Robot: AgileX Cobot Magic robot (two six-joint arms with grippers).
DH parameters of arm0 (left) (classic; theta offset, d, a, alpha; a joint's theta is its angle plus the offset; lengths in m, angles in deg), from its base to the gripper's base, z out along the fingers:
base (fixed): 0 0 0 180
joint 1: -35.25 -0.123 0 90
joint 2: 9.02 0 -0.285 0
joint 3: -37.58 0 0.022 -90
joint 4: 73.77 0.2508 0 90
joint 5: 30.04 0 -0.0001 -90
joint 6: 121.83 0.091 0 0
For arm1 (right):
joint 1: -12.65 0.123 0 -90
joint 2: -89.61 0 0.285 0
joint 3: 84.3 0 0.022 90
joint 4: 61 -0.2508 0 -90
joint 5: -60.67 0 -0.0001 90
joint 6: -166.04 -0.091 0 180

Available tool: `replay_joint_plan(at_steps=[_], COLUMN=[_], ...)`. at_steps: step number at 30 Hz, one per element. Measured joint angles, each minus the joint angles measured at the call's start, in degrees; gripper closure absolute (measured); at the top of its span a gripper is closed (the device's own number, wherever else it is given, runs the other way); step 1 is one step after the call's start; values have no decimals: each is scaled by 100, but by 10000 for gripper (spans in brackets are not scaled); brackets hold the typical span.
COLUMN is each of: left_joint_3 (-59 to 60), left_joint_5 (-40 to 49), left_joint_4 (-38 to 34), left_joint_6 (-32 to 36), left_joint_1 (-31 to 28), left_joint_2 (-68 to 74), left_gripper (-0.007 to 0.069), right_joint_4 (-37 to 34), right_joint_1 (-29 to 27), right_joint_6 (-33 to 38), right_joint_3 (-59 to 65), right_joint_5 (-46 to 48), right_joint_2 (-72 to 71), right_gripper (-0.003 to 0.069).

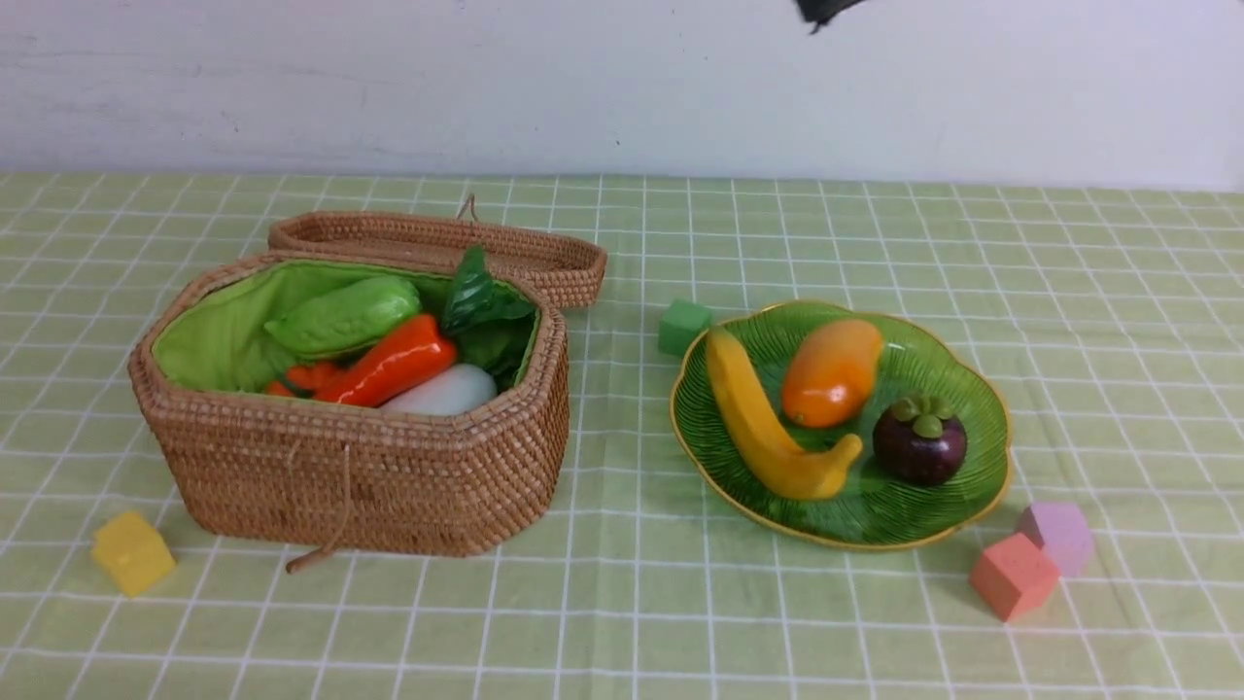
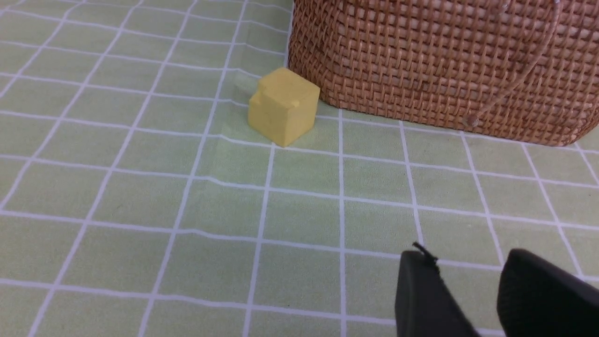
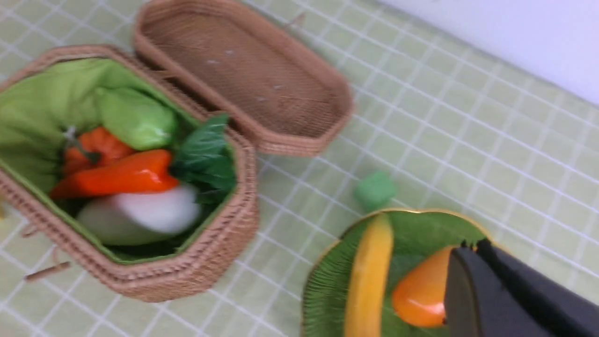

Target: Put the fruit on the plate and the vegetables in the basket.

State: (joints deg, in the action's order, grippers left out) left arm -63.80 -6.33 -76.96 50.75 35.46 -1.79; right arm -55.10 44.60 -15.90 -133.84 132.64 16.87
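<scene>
Fruit all on plate (image 1: pixel 982 467): banana (image 1: pixel 763 428) (long axis running near-to-far on the dish), mango (image 1: pixel 831 374), mangosteen (image 1: pixel 918 442); veg lie in basket (image 1: pixel 389 476), so nothing seems left to pick. Right gripper (image 3: pixel 472 281), jaws clenched on nothing, hangs above plate w/ mango just beside. Left gripper (image 2: pixel 472 290), jaws part-open and empty, sits low over counter near basket's front wall.

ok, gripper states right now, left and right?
Left gripper: jaws apart, holding nothing, low over the green checked tablecloth.
Right gripper: shut, empty, above the orange-yellow oval mango.
</scene>
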Motion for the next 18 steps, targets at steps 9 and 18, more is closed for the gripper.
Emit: replay_joint_plan(at_steps=[9, 18], left_joint_3=[0, 0], left_joint_5=[0, 0], left_joint_4=[0, 0], left_joint_6=[0, 0], left_joint_1=[0, 0], left_joint_2=[0, 0], left_gripper=[386, 386], right_joint_4=[411, 272], right_joint_1=[-19, -19], right_joint_6=[-290, -629], right_joint_3=[3083, 6613], right_joint_5=[30, -528], right_joint_2=[-2494, -5198], right_gripper=[678, 678])
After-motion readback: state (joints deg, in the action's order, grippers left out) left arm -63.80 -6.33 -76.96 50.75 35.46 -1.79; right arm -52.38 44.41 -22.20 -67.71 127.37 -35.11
